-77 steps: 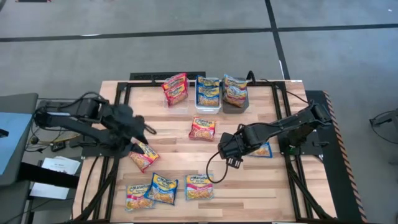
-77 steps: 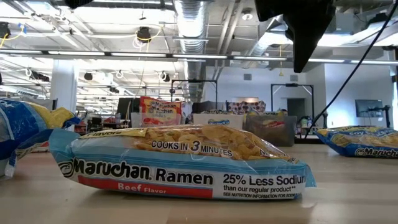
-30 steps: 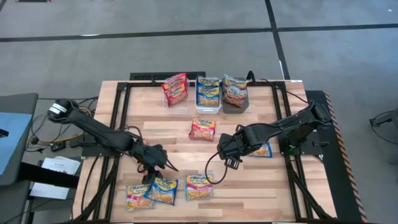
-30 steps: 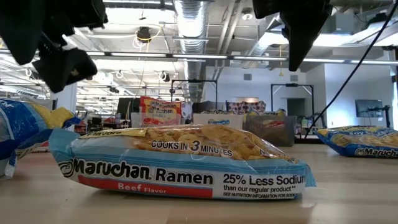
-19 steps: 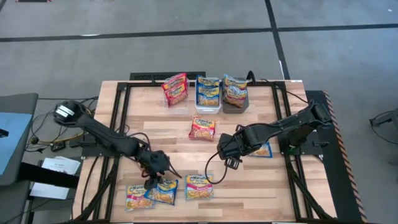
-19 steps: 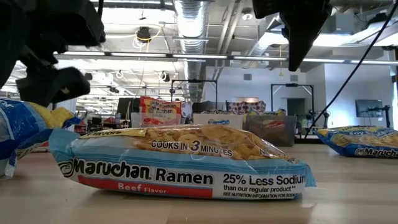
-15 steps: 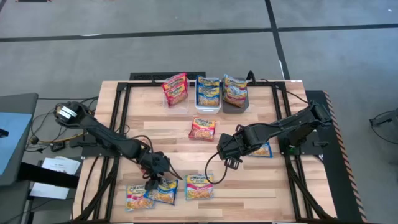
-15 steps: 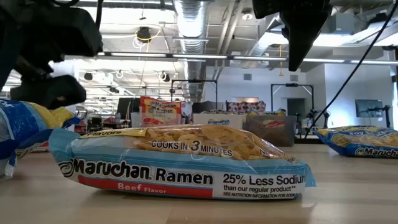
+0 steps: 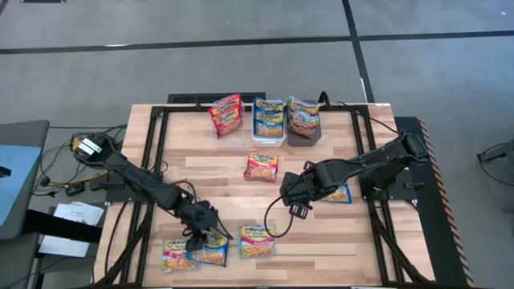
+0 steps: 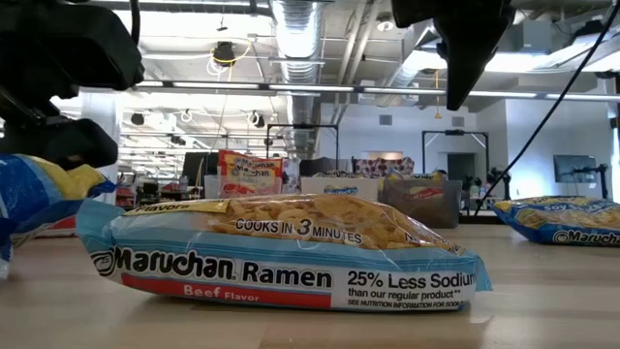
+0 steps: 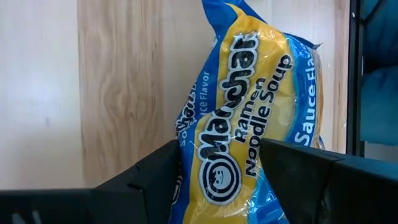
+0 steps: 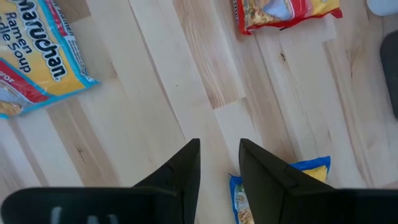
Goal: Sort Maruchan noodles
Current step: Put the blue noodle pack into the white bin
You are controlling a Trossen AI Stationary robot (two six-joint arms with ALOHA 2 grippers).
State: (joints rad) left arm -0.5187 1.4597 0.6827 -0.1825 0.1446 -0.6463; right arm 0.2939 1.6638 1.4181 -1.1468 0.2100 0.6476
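Three Maruchan noodles packets lie flat near the table's front edge: a pink one [image 9: 174,254], a blue one [image 9: 211,250] and another pink one [image 9: 258,241]. My left gripper [image 9: 207,233] is low over the blue packet [image 11: 242,118], slanting down, its open fingers on either side of the packet's near part. My right gripper [image 9: 296,209] hangs above bare wood at mid-table, pointing down, open with nothing between its fingers [image 12: 219,155]. A red packet [image 9: 262,166] lies at mid-table. Another blue packet [image 9: 342,193] lies partly under the right arm. My left gripper's open fingers [image 11: 155,168] straddle the blue packet's end [image 11: 217,180], coming from above at a slant. I cannot tell whether they touch it. The packet lies on the table.
At the back stand three bins in a row: a clear one with red packets [image 9: 226,115], a white one with blue packets [image 9: 269,120] and a dark grey one with orange packets [image 9: 303,119]. A black frame [image 9: 157,136] runs along the table's sides.
My left gripper has moved toward the table's near edge and down onto the blue packet, staying open. The right arm has kept still.
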